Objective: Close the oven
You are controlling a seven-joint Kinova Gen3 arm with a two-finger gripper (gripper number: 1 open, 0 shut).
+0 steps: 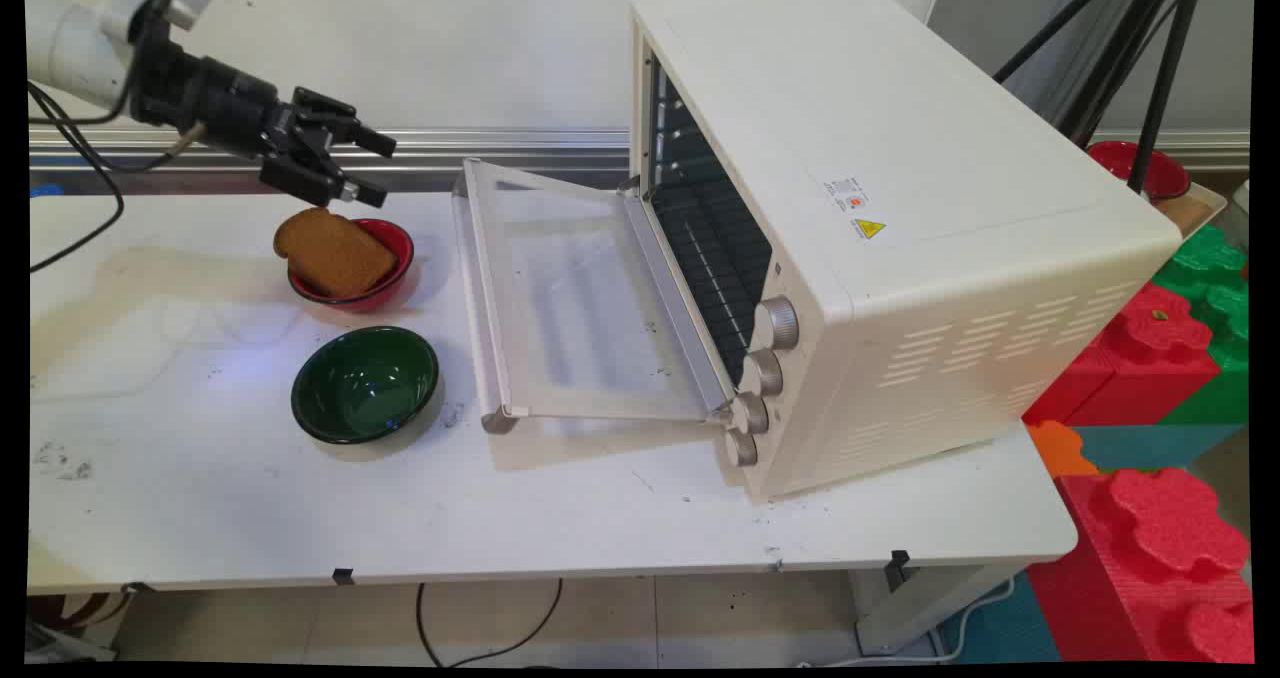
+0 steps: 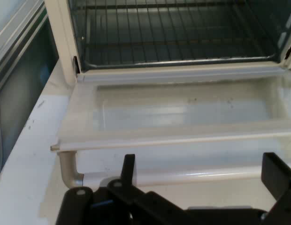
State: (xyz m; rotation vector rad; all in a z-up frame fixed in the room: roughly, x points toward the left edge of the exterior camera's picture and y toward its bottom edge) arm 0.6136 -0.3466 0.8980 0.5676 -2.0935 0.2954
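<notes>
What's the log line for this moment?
gripper: open, empty, above toast | toast: in red bowl | oven door: open

Main view bright, even overhead light. Soft shadows under green bowl (image 1: 365, 384) and oven door (image 1: 575, 298), falling toward 5 o'clock. Mild glare on door glass. Barrel distortion at edges. Hand view softer, gripper (image 2: 202, 178) at 6 o'clock out of focus.
</notes>
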